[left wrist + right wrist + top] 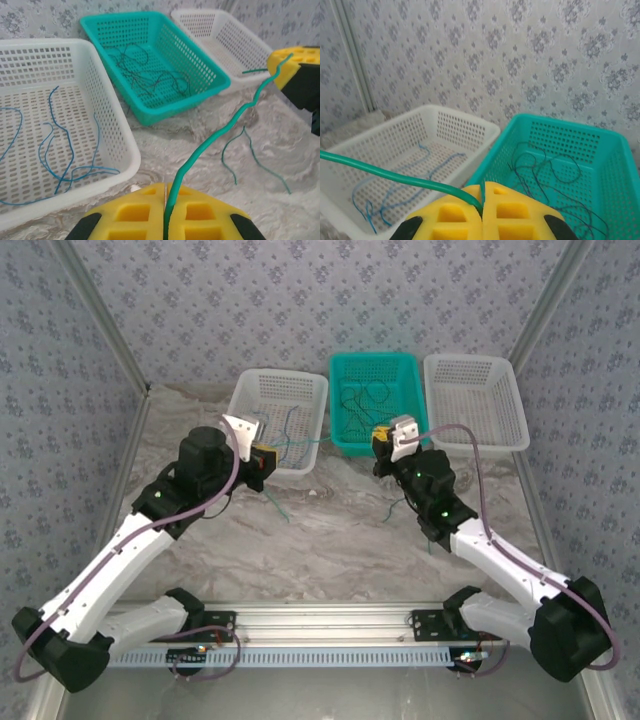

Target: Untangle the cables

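Marbled table [330, 540] with three baskets: left white basket [285, 375] holds separated blue wires [65, 150], teal basket [372, 358] dark wires [145, 75], right white basket [468, 358] bare. Left gripper [165, 187] and right gripper [482, 187] both pinch one green wire [220, 132] strung between them; a loose green wire [250, 150] lies on the table.

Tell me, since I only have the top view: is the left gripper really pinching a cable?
Observer: Yes, the left wrist view shows the left gripper shut on a green cable.
Reviewer: And its far end?
Observer: It runs up to the right gripper, which is shut on it in the right wrist view.
Reviewer: What is in the teal basket?
Observer: Thin dark cables, looping over one another.
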